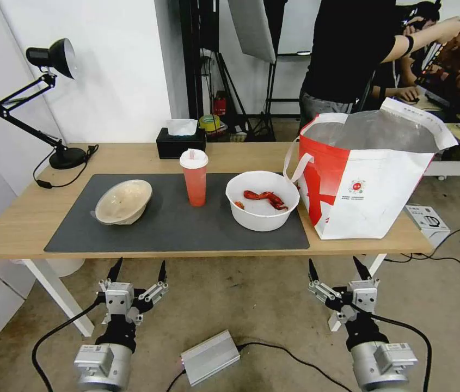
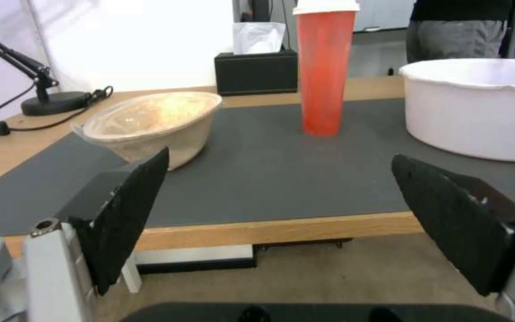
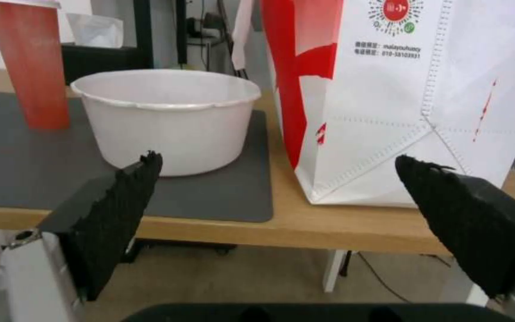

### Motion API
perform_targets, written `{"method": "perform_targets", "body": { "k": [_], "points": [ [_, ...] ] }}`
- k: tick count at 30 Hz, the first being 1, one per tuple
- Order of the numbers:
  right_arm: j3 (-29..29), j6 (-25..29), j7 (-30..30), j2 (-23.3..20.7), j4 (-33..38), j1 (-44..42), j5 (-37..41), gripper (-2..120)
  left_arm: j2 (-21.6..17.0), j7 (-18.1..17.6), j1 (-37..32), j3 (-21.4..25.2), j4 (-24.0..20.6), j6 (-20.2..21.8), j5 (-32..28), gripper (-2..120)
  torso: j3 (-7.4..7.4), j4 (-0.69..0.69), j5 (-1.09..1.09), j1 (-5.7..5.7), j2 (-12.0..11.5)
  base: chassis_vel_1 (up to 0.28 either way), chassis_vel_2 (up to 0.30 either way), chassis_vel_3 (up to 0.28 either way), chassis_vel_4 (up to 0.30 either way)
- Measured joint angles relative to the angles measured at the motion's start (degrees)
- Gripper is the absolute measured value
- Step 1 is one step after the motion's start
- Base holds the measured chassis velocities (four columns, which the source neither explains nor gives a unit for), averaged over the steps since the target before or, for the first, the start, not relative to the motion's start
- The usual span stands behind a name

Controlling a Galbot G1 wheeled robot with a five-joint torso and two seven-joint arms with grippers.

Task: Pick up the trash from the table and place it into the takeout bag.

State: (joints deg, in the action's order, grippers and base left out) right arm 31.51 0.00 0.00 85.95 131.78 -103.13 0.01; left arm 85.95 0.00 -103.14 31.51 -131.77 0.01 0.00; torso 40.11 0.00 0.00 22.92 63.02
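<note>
End effectors (image 1: 137, 270) in front of table's trash (image 1: 262, 200).

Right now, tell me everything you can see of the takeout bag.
The takeout bag is large, boxy, white with red panels and a small round red logo. It stands upright and open on the table's right end, silver foil lining showing, a white strap handle drooping toward the white bowl. Neither gripper touches it.

Room light is coming in soft and even, so the table (image 1: 34, 218) is only showing faint shadows. The bag (image 1: 371, 185) foil at 2 o'clock is glaring a bit. Head view is bending at the edges, and both wrist views are looking soft and blurry.
</note>
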Motion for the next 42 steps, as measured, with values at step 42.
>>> {"method": "perform_targets", "body": {
  "k": [42],
  "points": [
    [1.69, -22.37, 4.21, -3.90, 3.81, 9.64, 0.51, 100, -2.98, -6.50, 10.25, 1.17, 0.06, 13.45, -6.97, 100, 0.01, 0.00, 0.01, 0.01, 0.00, 0.000, 0.000, 0.000, 0.000]
  ]
}}
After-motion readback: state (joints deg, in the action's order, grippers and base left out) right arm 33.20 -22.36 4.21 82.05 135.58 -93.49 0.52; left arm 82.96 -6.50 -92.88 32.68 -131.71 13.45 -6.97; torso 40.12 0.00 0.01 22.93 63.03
